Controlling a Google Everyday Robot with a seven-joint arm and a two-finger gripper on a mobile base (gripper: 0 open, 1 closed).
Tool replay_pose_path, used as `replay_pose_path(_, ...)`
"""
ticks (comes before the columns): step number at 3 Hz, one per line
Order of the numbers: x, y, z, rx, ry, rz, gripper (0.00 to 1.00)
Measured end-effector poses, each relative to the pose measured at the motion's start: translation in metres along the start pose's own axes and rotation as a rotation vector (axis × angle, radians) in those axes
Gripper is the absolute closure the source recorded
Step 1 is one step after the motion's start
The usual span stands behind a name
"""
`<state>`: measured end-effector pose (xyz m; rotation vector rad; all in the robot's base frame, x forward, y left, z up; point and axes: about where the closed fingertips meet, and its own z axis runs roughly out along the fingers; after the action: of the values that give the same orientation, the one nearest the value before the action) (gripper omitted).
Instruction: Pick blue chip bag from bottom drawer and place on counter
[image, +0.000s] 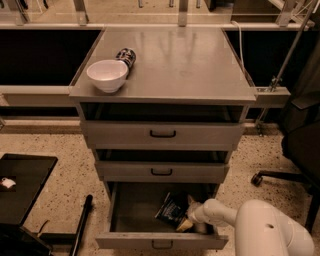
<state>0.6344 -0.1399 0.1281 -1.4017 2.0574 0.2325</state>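
Your claw (188, 214) sat inside the pulled-out bottom drawer (135, 212), right beside the blue chip bag (171, 210); whether it gripped, you couldn't tell. The grey tabletop (185, 60) carried a white bowl (107, 75) just beside a dark can (126, 56). Speckled floor (65, 175) surrounded the cabinet.

Counter (180, 60): grey metal top over three drawers.
Bowl (107, 75): white, near the counter's front left corner.
Can (126, 56): dark and patterned, lying on its side just behind the bowl.
Bottom drawer (160, 242): pulled out furthest of the three.
Blue chip bag (171, 210): inside the bottom drawer, right of centre, tilted.
Gripper (186, 214): down in the bottom drawer, at the bag's right edge.
Arm (250, 225): white, reaching in from the lower right.
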Motion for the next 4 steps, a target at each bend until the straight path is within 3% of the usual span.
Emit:
replay_pose_path(1,-0.0009,-0.0183,-0.0018,-0.012,-0.014,0.006,0.00)
replay_pose_path(2,-0.0011,-0.0186,-0.0019,-0.012,-0.014,0.006,0.19)
replay_pose_path(4,-0.0012,-0.0185,-0.0019,-0.012,-0.014,0.006,0.65)
